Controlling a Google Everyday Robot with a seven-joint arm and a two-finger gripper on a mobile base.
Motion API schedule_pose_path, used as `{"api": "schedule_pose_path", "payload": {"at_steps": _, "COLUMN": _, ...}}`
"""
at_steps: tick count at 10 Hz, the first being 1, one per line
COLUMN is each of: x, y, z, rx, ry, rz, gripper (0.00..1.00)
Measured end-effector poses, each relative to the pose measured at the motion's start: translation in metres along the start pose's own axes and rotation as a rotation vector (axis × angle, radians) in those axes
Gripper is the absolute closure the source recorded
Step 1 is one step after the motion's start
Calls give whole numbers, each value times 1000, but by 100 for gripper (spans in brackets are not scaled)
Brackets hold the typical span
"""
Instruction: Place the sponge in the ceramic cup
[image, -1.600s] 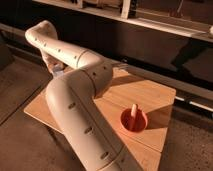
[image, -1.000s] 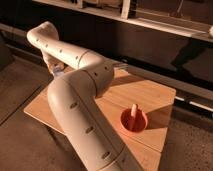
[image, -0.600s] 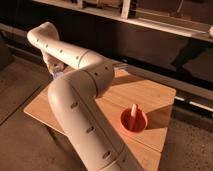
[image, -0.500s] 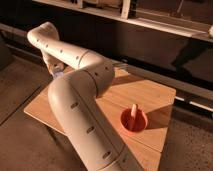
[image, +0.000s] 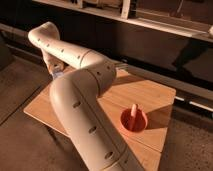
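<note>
An orange ceramic cup (image: 134, 126) stands on the right part of the wooden table (image: 145, 92). A pale upright piece (image: 133, 110) sticks out of it. My gripper (image: 55, 68) hangs at the far end of the white arm, over the table's far left corner and well away from the cup. A small bluish patch (image: 58, 75) shows at its lower end; I cannot tell whether it is the sponge. My own arm hides most of the gripper.
My thick white arm (image: 82, 107) crosses the left half of the table from the near edge to the far left corner. Behind the table runs a dark wall with a shelf (image: 150, 22) above. The floor (image: 20, 145) lies to the left and in front.
</note>
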Motion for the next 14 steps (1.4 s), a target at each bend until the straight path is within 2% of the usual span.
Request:
{"api": "schedule_pose_path", "payload": {"at_steps": 8, "x": 10, "y": -7, "z": 4, "rx": 4, "ry": 14, "rz": 13, "gripper": 100}}
{"api": "schedule_pose_path", "payload": {"at_steps": 9, "x": 10, "y": -7, "z": 4, "rx": 7, "ry": 16, "rz": 12, "gripper": 96}}
{"api": "schedule_pose_path", "payload": {"at_steps": 12, "x": 12, "y": -7, "z": 4, "rx": 14, "ry": 22, "rz": 9, "gripper": 68}}
{"api": "schedule_pose_path", "payload": {"at_steps": 14, "x": 12, "y": -8, "z": 3, "rx": 18, "ry": 23, "rz": 7, "gripper": 44}}
